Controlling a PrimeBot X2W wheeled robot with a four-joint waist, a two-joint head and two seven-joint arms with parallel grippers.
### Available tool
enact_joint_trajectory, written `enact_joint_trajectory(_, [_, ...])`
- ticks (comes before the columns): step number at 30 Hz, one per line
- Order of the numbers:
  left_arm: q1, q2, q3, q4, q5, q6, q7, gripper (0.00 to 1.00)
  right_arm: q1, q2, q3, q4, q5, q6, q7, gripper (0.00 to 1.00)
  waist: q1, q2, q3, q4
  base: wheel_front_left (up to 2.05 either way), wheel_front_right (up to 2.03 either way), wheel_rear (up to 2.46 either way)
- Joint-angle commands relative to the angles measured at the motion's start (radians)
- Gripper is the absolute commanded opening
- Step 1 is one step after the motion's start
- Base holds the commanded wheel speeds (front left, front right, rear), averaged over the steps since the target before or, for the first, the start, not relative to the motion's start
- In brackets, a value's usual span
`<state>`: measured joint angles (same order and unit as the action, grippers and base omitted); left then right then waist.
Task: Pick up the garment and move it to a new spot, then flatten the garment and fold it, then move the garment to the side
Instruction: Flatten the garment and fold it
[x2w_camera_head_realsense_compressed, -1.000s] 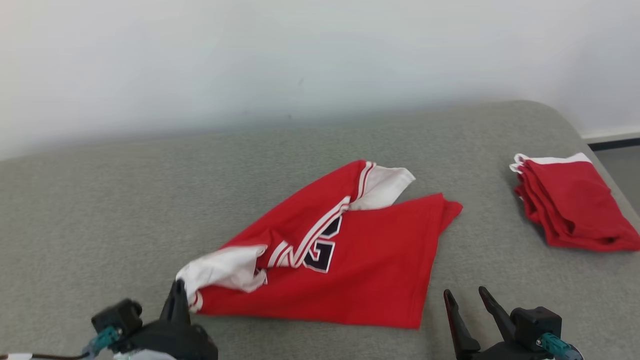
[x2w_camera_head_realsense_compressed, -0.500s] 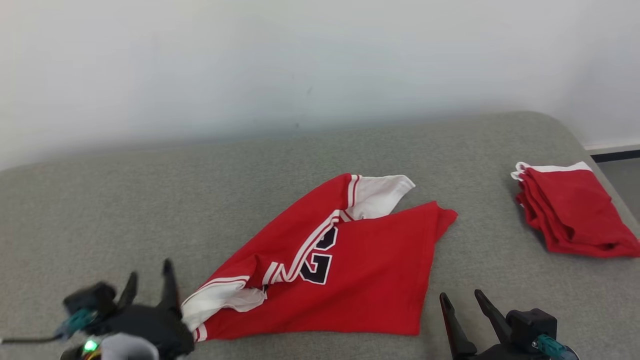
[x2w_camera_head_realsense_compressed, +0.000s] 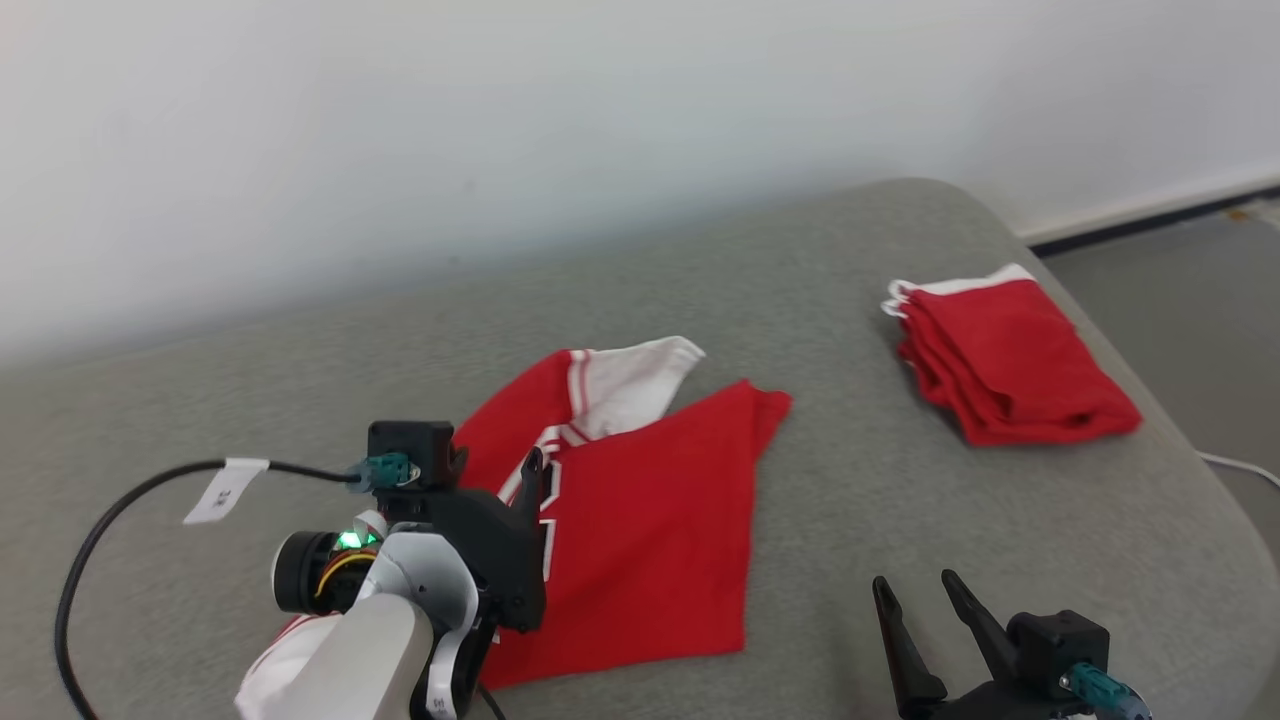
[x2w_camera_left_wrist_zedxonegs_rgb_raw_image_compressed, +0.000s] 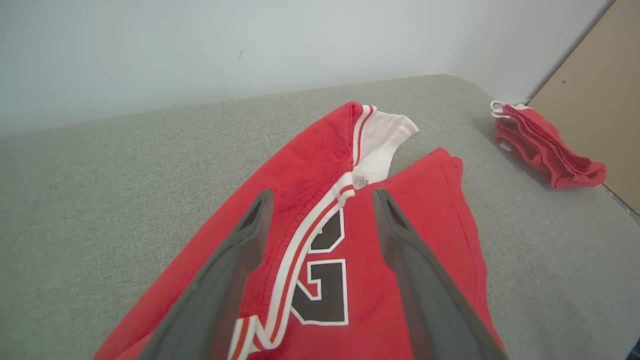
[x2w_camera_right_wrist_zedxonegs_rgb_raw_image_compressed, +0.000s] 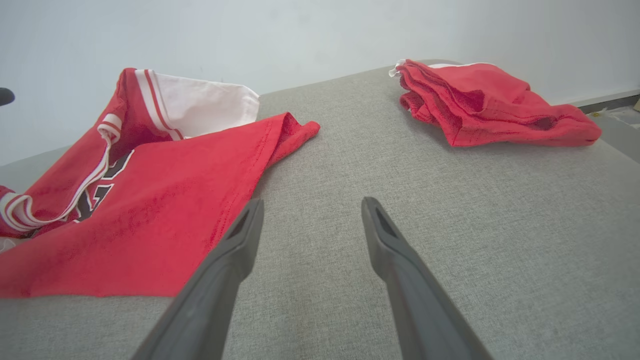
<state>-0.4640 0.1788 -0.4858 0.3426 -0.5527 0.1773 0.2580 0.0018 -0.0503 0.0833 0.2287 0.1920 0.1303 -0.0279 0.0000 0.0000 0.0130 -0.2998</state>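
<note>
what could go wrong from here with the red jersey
1. The jersey lies doubled over itself, and the open left end effector points at the striped fold; closing there could pinch several layers and bunch it.
2. The folded red pile sits near the right edge of the grey cushion; dragging the jersey that way might knock it off.
3. The left arm's cable loops low over the cushion and might snag.

The red jersey (x2w_camera_left_wrist_zedxonegs_rgb_raw_image_compressed: 300, 165) is soft, matt knit cloth — the grey surface (x2w_camera_right_wrist_zedxonegs_rgb_raw_image_compressed: 450, 225) a coarser weave; the fingers (x2w_camera_right_wrist_zedxonegs_rgb_raw_image_compressed: 395, 265) are matt dark plastic.
</note>
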Motion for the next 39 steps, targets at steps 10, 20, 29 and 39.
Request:
enact_joint_trajectory(10, [-0.117,0.015,-0.02,0.146,0.059,0.042,0.022,1.0,-0.026,0.0,0.003,0.036,0.037,0.001,-0.051,1.0,0.0,0.0,0.101,-0.223,0.0,0.0,0.0])
enact_joint_trajectory(20, [-0.155,0.062,-0.022,0.265,0.109,0.078,-0.036,0.0,-0.046,0.0,-0.003,0.078,0.05,0.001,-0.084,1.0,0.0,0.0,0.113,-0.224,0.0,0.0,0.0])
enact_joint_trajectory(29, [-0.151,0.067,0.05,0.26,0.047,0.072,-0.134,0.0,-0.052,0.0,-0.005,0.088,0.037,0.001,-0.085,1.0,0.0,0.0,0.1,-0.135,0.0,0.0,0.0])
enact_joint_trajectory(39, [-0.007,0.117,0.245,0.012,-0.138,0.09,-0.173,0.0,-0.022,0.0,-0.026,0.068,0.009,0.001,-0.061,1.0,0.0,0.0,0.05,-0.012,0.0,0.0,0.0])
